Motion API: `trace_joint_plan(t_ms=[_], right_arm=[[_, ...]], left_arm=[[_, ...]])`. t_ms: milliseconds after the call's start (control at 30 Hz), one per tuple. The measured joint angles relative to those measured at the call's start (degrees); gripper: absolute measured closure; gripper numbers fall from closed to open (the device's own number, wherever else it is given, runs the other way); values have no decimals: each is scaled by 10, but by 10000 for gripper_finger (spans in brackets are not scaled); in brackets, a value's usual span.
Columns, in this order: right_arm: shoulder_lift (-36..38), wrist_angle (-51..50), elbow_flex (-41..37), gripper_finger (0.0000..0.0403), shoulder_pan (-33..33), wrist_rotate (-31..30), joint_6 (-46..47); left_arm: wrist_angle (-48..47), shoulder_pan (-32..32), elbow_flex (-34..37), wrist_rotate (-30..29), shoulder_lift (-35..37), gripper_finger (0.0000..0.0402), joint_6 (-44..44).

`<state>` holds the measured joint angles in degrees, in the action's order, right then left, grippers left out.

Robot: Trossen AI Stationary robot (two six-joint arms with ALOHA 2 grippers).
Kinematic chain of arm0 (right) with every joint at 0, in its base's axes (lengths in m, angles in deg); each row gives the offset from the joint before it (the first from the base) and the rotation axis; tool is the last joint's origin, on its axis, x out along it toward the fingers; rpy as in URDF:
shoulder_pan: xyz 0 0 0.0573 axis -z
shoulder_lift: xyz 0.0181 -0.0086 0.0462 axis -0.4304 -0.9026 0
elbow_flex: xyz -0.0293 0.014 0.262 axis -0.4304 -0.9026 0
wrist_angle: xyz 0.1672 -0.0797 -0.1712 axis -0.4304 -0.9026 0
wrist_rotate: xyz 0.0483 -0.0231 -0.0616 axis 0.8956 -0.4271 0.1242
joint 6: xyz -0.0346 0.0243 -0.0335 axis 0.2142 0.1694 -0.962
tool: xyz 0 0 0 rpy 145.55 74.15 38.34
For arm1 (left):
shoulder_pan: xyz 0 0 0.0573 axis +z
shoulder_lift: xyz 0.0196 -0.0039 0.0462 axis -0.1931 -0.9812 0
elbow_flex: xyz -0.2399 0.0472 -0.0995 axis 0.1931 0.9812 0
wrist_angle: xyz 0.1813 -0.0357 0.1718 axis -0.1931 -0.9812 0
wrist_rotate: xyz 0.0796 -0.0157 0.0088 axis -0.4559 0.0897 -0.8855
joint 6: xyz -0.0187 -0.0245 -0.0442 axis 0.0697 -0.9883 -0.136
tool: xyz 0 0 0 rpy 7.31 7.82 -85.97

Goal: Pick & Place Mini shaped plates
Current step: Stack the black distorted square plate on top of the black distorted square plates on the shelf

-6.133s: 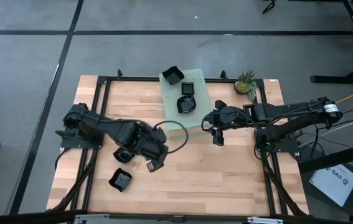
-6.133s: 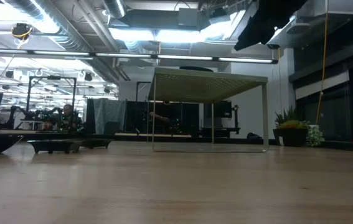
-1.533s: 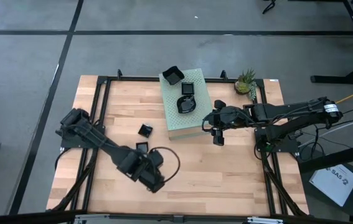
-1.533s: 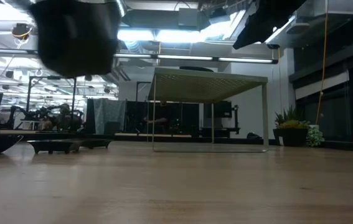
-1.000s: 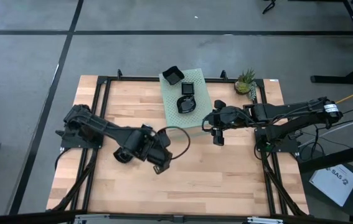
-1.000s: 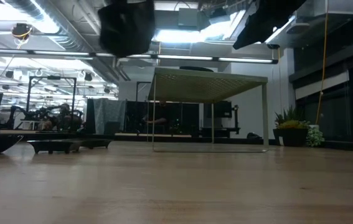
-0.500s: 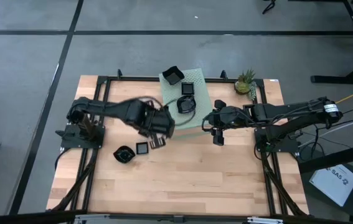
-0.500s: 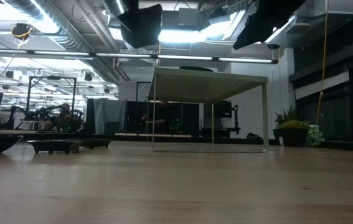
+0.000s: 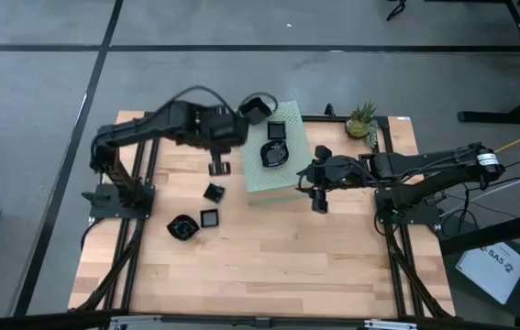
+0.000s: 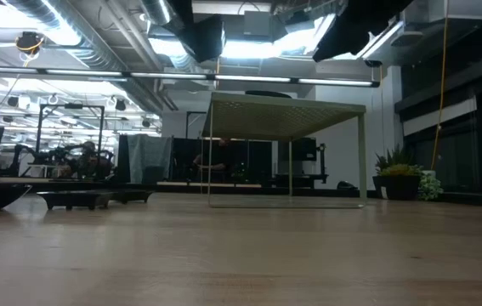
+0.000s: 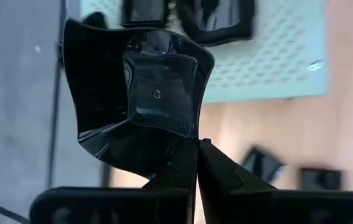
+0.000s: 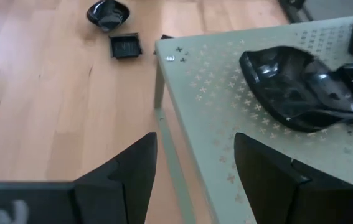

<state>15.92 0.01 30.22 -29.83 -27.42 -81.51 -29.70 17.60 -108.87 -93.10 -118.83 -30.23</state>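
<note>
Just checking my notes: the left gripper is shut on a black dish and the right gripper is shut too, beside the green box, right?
Not quite. The left gripper is shut on a black dish, but the right gripper, beside the green box, is open and empty, as the right wrist view shows.

My table [image 9: 315,257] is evenly lit from overhead, with soft shadows. At table height, ceiling lights [image 10: 249,47] glare at twelve o'clock. The plate [image 11: 139,93] in my left gripper [image 11: 196,146] gleams, with everything behind it blurred.
</note>
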Motion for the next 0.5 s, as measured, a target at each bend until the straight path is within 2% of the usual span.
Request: trace_joint_plan(t_ms=[233,500], right_arm=[[0,4,0,191,0,-53,-1],[0,4,0,191,0,-56,-1]], left_arm=[[23,87,0,0,5,400,183],[95,155,0,5,5,400,411]])
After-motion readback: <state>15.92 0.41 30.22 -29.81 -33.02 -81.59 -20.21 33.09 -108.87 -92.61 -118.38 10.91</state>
